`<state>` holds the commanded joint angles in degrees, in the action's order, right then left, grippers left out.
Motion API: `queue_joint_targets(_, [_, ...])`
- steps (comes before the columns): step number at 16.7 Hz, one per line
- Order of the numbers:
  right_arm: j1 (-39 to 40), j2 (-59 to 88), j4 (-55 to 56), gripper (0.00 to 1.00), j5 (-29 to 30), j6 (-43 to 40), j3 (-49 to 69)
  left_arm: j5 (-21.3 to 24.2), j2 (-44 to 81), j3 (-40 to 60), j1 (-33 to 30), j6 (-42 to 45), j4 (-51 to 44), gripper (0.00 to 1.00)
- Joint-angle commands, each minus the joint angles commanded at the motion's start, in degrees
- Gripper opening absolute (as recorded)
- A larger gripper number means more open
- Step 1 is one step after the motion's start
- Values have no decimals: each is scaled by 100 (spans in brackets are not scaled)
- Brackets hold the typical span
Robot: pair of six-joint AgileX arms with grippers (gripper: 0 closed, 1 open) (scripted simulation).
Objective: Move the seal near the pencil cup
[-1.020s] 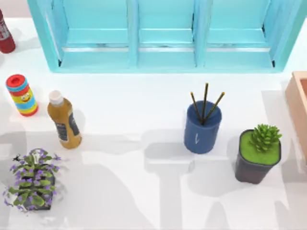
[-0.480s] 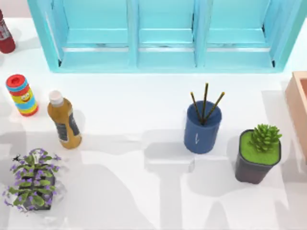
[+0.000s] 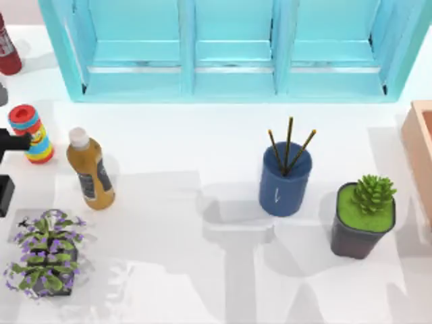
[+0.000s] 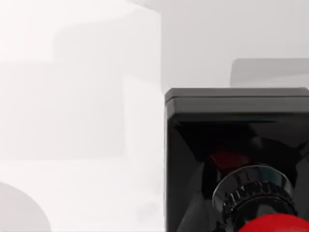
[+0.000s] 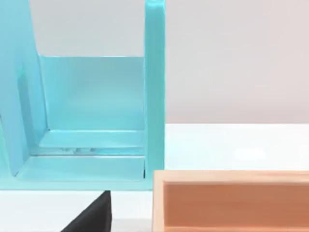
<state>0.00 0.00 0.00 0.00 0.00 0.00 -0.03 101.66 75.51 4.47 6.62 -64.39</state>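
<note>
The seal (image 4: 236,140) sits close under my left wrist camera: a black square block held above the white table, with its glossy red knob (image 4: 277,224) at the picture's lower edge. In the top view my left gripper (image 3: 5,169) pokes in at the table's left edge, beside the striped tube, and its two black fingers (image 3: 13,142) are closed on the seal. The pencil cup (image 3: 285,182), dark blue with three thin pencils, stands right of the table's middle, far from that gripper. My right arm stays parked off the table's right side.
Near the left gripper stand a red-capped striped tube (image 3: 32,133), a brown bottle (image 3: 90,172) and a purple-flowered plant (image 3: 46,255). A succulent pot (image 3: 363,217) sits right of the cup. A turquoise shelf (image 3: 229,47) spans the back, with a wooden box (image 3: 420,152) at the right edge.
My left gripper has come into the top view at the left edge, beside the striped tube. The shadows on the table have shifted. Nothing else has moved but the seal, carried by that gripper.
</note>
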Motion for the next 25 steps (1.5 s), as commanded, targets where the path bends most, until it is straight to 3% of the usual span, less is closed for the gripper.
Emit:
queue_joint_targets(6, [0, 0, 0, 100, 0, 0, 0, 5, -461, 1204, -1383, -1458, -1657, 0])
queue_joint_targets(15, [0, 0, 0, 100, 0, 0, 0, 78, -460, 1678, -1805, -1630, -2142, 0])
queue_joint_targets(20, [0, 0, 0, 100, 0, 0, 0, 325, 247, 3497, -3006, -2147, -3390, 0])
queue_joint_targets(25, [0, 0, 0, 100, 0, 0, 0, 401, 2070, 6013, -4055, -3228, -4188, 0])
